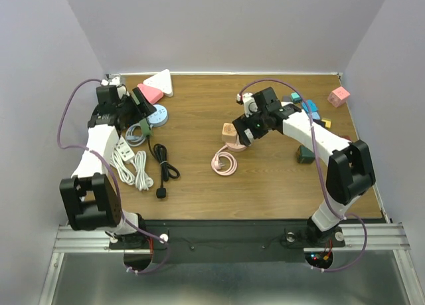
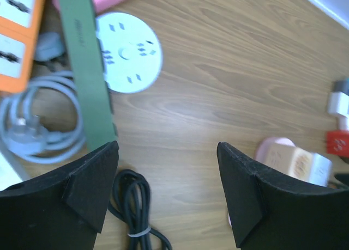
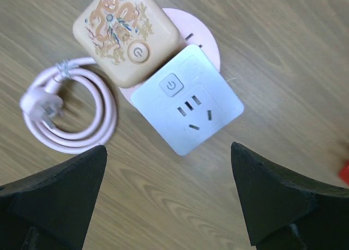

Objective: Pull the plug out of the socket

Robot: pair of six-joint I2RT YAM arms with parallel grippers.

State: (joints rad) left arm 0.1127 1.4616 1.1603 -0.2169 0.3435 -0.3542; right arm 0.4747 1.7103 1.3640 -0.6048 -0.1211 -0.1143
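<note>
Right hand [image 3: 168,146] is seen hanging over the pink socket [image 3: 206,46] near the middle of the bench [image 1: 265,179], with its fingers spread wide apart and nothing caught between them. Two blocky plugs are parked on top of that round socket: a beige plug [image 3: 128,35] with a dragon print and a power button, and a silver plug [image 3: 188,105] right beside it, touching at the corner, with its own button and slot holes facing up. The socket's pink cable [image 3: 71,111] is coiled up just to the side, tied with a wire, with its end plug resting on the coil. Over on the left side, the left hand [image 2: 167,146] is held above bare wood with its fingers apart too, and nothing is gripped. Just beyond it a white socket [image 2: 128,51] can be seen, with a green strip [image 2: 84,70] lying partly across its edge, an orange strip [image 2: 19,32] next to that, a coiled grey cable [image 2: 43,125] tucked under the green one, and a black cable [image 2: 131,206] bundled close to the near finger.
</note>
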